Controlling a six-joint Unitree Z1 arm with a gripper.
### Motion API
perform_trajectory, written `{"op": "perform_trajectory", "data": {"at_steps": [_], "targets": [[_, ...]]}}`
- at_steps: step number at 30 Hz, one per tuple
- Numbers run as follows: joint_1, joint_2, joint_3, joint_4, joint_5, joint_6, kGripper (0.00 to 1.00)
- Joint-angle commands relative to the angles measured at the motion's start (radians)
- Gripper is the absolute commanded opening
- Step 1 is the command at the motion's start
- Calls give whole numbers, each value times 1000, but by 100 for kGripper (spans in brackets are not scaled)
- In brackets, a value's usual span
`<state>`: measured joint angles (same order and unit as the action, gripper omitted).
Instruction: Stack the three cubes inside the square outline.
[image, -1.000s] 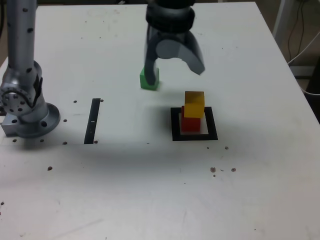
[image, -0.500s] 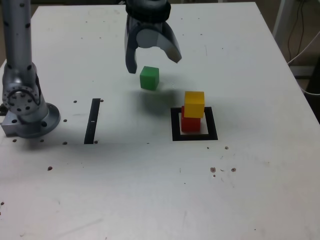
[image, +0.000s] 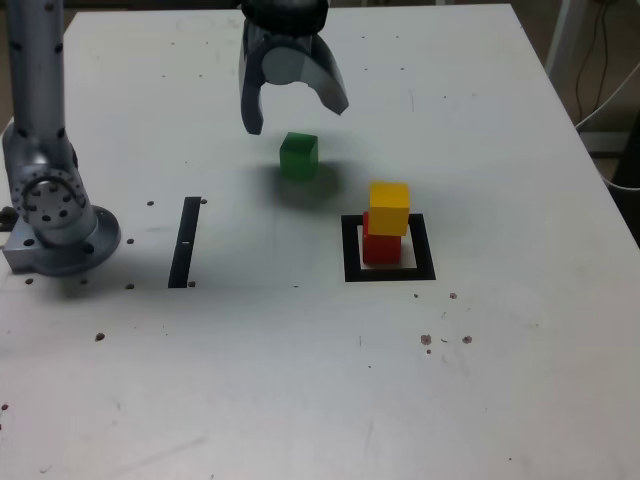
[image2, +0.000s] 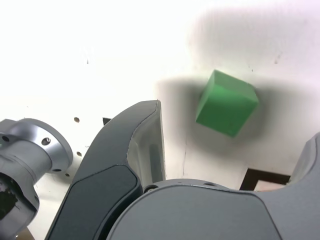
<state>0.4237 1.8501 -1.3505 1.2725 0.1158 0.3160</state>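
Observation:
A red cube (image: 381, 246) sits inside the square outline (image: 389, 249), and a yellow cube (image: 389, 207) rests on top of it, shifted slightly toward the exterior view's right. The green cube (image: 299, 156) (image2: 227, 103) lies alone on the white table, up and to the exterior view's left of the outline. My gripper (image: 295, 112) hangs open just behind and above the green cube, nothing between its fingers. In the wrist view one dark finger (image2: 140, 145) stands beside the cube, apart from it.
The arm's grey base (image: 55, 225) stands at the exterior view's left. A thin black strip (image: 185, 241) lies between the base and the outline. Small dark holes dot the table (image: 300, 380). Cables hang past the table's right edge.
The gripper has moved back and toward the exterior view's left, from covering the green cube to hanging behind it. The cubes have stayed put.

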Motion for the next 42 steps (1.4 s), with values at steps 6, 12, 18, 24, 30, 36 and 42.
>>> {"op": "perform_trajectory", "data": {"at_steps": [6,12,18,24,30,36,42], "targets": [[15,21,-15,-6,13,32,99],[17,36,-23,-29,34,152,99],[18,54,-24,-59,52,340,99],[18,63,-11,-77,57,397,99],[17,69,13,-99,56,399,98],[15,111,31,-127,49,389,97],[6,154,33,-147,48,374,93]]}}
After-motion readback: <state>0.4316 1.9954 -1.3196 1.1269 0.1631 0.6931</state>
